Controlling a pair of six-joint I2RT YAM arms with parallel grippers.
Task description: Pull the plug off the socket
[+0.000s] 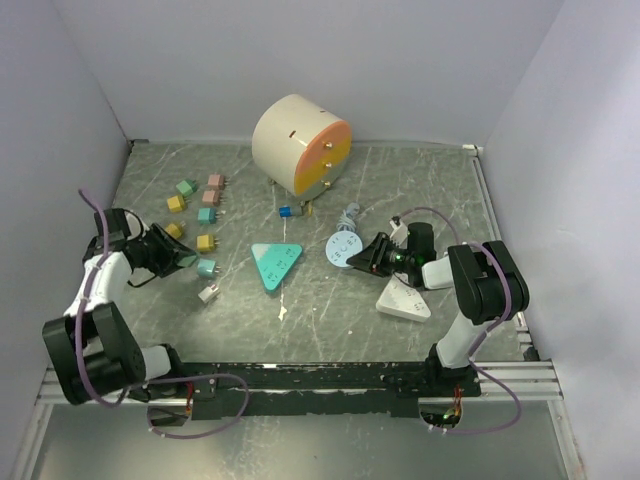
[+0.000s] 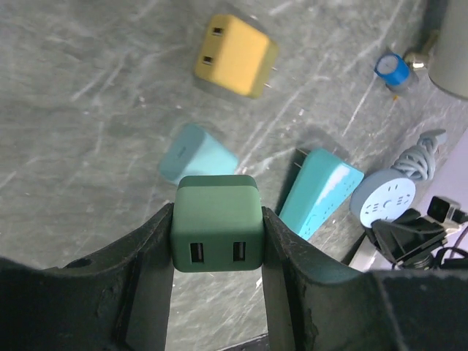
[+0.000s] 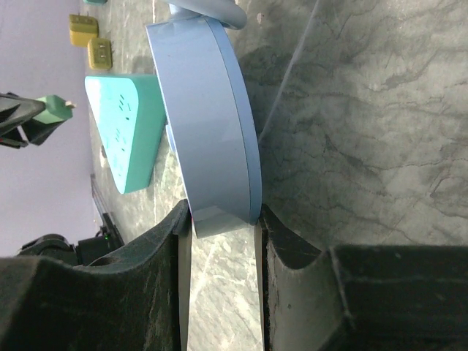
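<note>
Plug point(image 2: 217, 227) sits clamped in the left gripper point(image 1: 181, 257), jaws closed to its width, over the table's point(image 1: 330, 330) left side & well apart from the socket point(image 3: 208, 110), which the right gripper point(image 3: 223, 219) pinches by its edge, right of centre. Its prong point(image 3: 71, 104) shows bare in the right wrist view, so the pull looks done & the task approx. complete. Next move prob. only needs both set down w/o knocking the other plugs point(image 1: 208, 242) nearby, then jaws released.
</note>
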